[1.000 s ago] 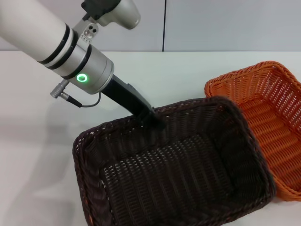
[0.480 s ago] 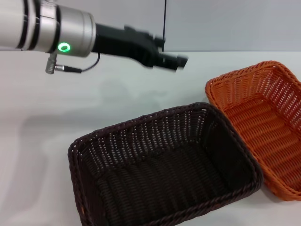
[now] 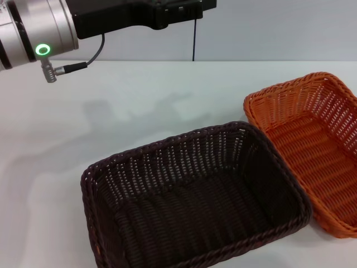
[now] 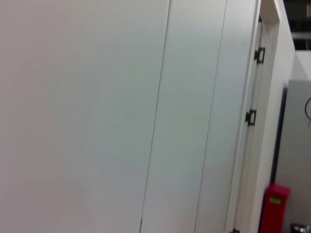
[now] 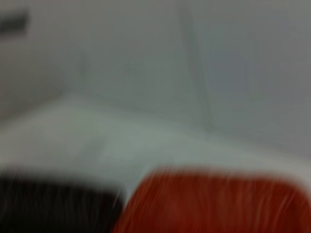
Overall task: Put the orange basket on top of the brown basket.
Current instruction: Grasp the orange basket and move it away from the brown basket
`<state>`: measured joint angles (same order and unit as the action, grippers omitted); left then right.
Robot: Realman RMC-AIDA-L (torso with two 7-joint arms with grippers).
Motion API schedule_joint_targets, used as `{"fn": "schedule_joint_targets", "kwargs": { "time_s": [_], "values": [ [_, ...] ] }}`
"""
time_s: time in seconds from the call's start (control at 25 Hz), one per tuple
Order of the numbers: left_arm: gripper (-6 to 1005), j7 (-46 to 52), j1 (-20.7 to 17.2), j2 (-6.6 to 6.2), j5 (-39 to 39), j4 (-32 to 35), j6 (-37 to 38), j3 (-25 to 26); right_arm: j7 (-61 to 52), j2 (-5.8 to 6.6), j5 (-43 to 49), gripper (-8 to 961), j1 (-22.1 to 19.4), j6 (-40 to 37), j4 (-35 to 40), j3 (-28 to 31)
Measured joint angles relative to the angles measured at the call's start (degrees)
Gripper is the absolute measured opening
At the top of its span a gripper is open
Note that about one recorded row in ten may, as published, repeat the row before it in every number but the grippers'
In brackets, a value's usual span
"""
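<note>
The left claw (image 3: 189,6) has been lifted away from the brown basket (image 3: 195,201); its state cannot be told. The light, stiff orange basket (image 3: 312,151), untouched on the surface (image 3: 111,106), is best gripped by its rim.

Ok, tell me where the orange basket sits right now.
In the head view the orange basket sits on the table's right side, its near-left edge against the brown basket.

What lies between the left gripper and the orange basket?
Head view: only bare white table between the raised left gripper and the orange basket; the brown basket sits nearer the robot.
</note>
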<state>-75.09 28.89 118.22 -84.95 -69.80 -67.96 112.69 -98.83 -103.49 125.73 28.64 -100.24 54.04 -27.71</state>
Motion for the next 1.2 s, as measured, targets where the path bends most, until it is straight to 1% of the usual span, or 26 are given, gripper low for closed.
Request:
{"fn": "schedule_joint_targets", "kwargs": {
  "time_s": [0.08,0.16,0.24,0.28,0.32,0.44,0.48,0.52,0.56,0.68,0.8,0.92,1.04,1.2],
  "values": [
    [864,-0.07,0.06,0.01,0.48,0.83,0.02,-0.01,-0.07,0.02,7.10,563,1.68,-2.33,2.05,-1.29],
    [864,-0.10,0.19,0.03,0.85,1.56,0.02,-0.02,-0.08,-0.23,13.05,563,3.11,-3.42,3.22,-3.50],
    [864,-0.21,0.66,0.13,2.09,3.69,0.03,-0.66,-0.04,-0.49,15.83,563,3.95,-3.62,3.47,-5.94],
    [864,-0.23,0.70,0.15,2.44,4.03,0.03,-0.97,0.15,-0.85,17.04,563,4.29,-3.66,3.53,-8.58],
    [864,-0.23,0.70,0.15,2.44,4.03,0.03,-0.97,0.15,-0.85,17.04,563,4.29,-3.66,3.53,-8.58],
    [864,-0.53,0.53,0.17,3.75,4.70,0.01,-2.28,0.28,-1.50,17.42,563,4.38,-3.73,3.67,-12.37],
    [864,-0.61,0.12,0.17,4.46,4.81,0.00,-2.94,0.31,-2.05,17.50,563,4.24,-3.76,3.77,-14.89],
    [864,-0.61,0.12,0.17,4.46,4.81,0.00,-2.94,0.34,-2.38,17.56,563,4.11,-3.79,3.78,-16.14],
    [864,-0.63,-0.17,0.20,4.99,4.85,-0.01,-3.18,0.34,-2.38,17.56,563,4.11,-3.79,3.78,-16.14],
    [864,-1.08,-0.85,0.22,5.95,4.93,-0.11,-3.63,0.49,-3.17,17.66,563,3.57,-4.34,3.85,-19.34],
    [864,-1.65,-1.25,0.26,6.30,5.02,-0.10,-3.79,1.34,-4.08,17.88,563,2.78,-7.33,4.65,-21.63],
    [864,-2.05,-1.40,0.26,6.57,5.20,-0.02,-3.85,2.04,-5.55,19.74,563,2.17,-11.14,6.96,-22.13],
    [864,-6.05,-1.50,0.25,9.88,8.38,0.46,-4.14,2.45,-7.95,22.89,562,1.91,-15.16,10.45,-22.19],
    [864,-7.32,-0.63,0.03,11.09,10.15,0.57,-3.76,2.68,-11.38,25.18,560,1.84,-19.73,14.38,-22.72]
  ]
}}
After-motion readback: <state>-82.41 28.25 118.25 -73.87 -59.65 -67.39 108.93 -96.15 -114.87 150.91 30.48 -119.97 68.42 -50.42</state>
